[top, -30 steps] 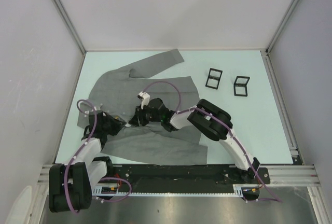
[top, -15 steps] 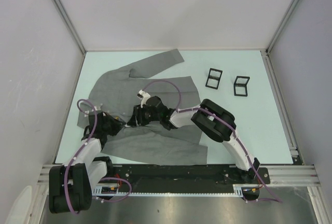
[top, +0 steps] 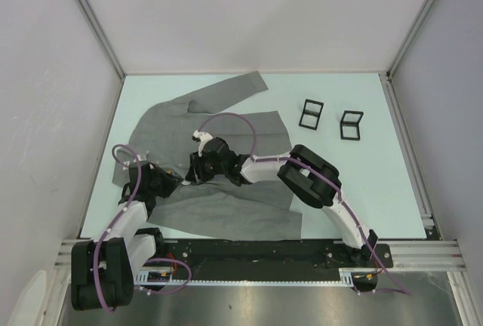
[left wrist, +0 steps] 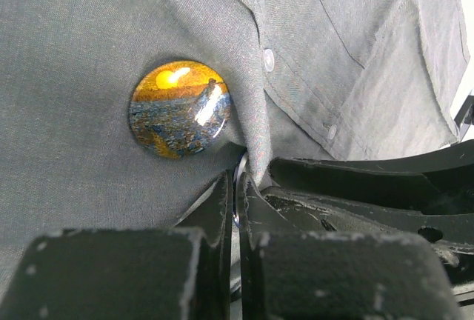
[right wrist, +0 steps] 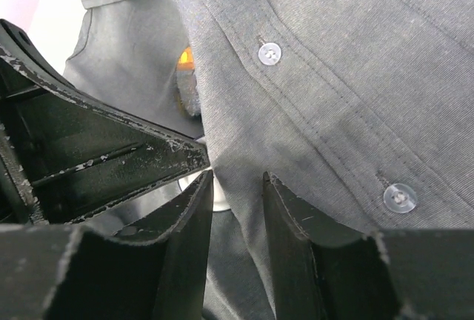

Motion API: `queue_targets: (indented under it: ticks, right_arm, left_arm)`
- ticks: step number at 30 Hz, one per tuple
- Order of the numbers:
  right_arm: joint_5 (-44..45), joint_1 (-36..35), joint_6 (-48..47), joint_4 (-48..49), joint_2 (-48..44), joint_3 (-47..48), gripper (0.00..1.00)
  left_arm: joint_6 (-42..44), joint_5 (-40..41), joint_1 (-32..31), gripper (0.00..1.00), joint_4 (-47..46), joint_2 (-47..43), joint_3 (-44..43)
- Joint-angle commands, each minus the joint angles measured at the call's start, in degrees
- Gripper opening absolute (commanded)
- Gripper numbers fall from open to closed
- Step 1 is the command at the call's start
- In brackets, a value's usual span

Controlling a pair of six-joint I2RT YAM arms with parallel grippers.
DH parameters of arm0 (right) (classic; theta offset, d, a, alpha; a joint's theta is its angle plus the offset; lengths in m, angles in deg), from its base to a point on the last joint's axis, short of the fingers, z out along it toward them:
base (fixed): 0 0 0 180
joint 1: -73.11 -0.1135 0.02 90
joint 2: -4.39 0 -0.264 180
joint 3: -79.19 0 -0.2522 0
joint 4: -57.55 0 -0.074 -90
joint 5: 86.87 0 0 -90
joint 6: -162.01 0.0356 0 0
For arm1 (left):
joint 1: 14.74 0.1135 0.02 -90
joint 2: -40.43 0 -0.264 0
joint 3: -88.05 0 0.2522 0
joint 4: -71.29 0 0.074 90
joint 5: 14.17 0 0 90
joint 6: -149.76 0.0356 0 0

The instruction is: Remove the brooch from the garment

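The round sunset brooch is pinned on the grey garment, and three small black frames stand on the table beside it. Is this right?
Not three: the top external view shows two small black frames on the table. The round sunset brooch is pinned on the grey garment, as you say.

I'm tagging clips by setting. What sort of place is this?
Probably a lab robot test cell: bare white walls, a pale table holding a garment laid flat, and two robot arms bolted to a metal rail.
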Motion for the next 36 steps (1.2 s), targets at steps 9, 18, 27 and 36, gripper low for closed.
queue_targets:
  ticks: [9, 18, 27, 36]
  right_arm:
    - [2.5, 0.7, -4.1, -6.9, 3.9, 3.5, 0.45]
    - [3.4, 0.1, -6.4, -7.4, 6.6, 4.3, 0.41]
    - [5.6, -2.6, -11.8, -5.3, 6.1, -0.6, 0.41]
    - [6.7, -3.6, -16.4, -1.9, 6.4, -6.4, 0.48]
  left_arm:
    - [0.0, 0.3, -0.2, 0.01, 2.1, -0.2, 0.6]
    - [-0.2, 0.3, -0.2, 0.0, 2.4, -0.7, 0.6]
    - [-2.4, 1.7, -0.2, 0.0, 6.0, 1.9, -2.3]
    - [-3.0, 2.7, -0.2, 0.0, 6.3, 5.1, -5.6]
